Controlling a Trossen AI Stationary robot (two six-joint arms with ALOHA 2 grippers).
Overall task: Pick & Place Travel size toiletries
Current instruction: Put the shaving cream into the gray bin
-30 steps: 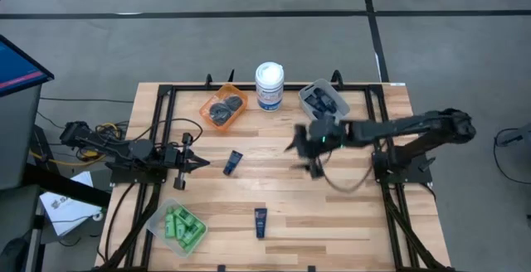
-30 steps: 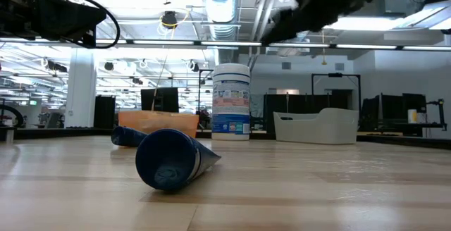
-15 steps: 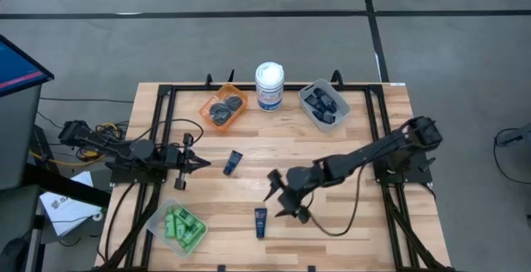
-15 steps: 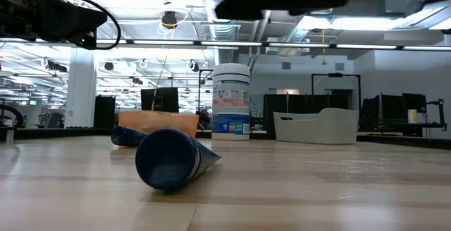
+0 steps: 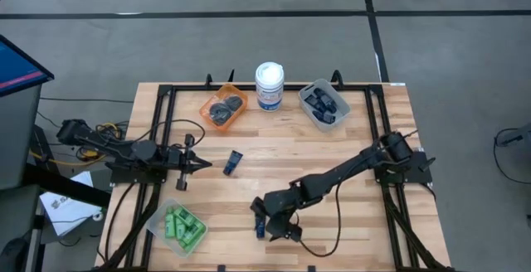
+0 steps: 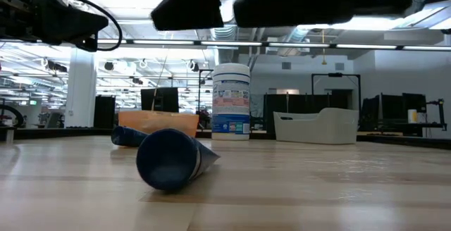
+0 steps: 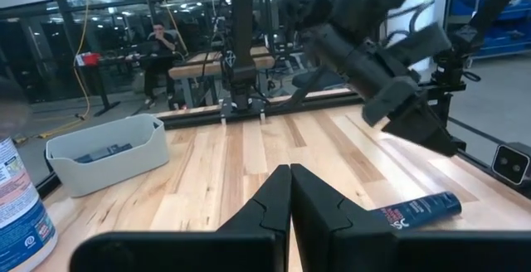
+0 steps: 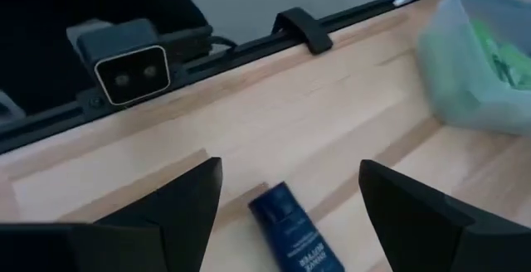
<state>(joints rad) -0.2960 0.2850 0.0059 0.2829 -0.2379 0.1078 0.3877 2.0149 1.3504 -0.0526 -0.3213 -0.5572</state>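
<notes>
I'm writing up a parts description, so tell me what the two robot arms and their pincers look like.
Both arms are black, slim and jointed, with black cables looping alongside. The left pincer ends in two tapering black fingers. The right pincer has broad, flat black fingers. I can't make out any markings on either.

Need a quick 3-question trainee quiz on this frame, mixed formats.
1. True or false: the right end effector is shut on the navy tube.
2. Which bin holds the green bottles? A) orange bin B) clear bin C) grey bin
3. Fill in: the left end effector is ____.

Key:
1. False; it is open above the tube, which lies on the table.
2. B.
3. Shut, holding nothing.
</notes>
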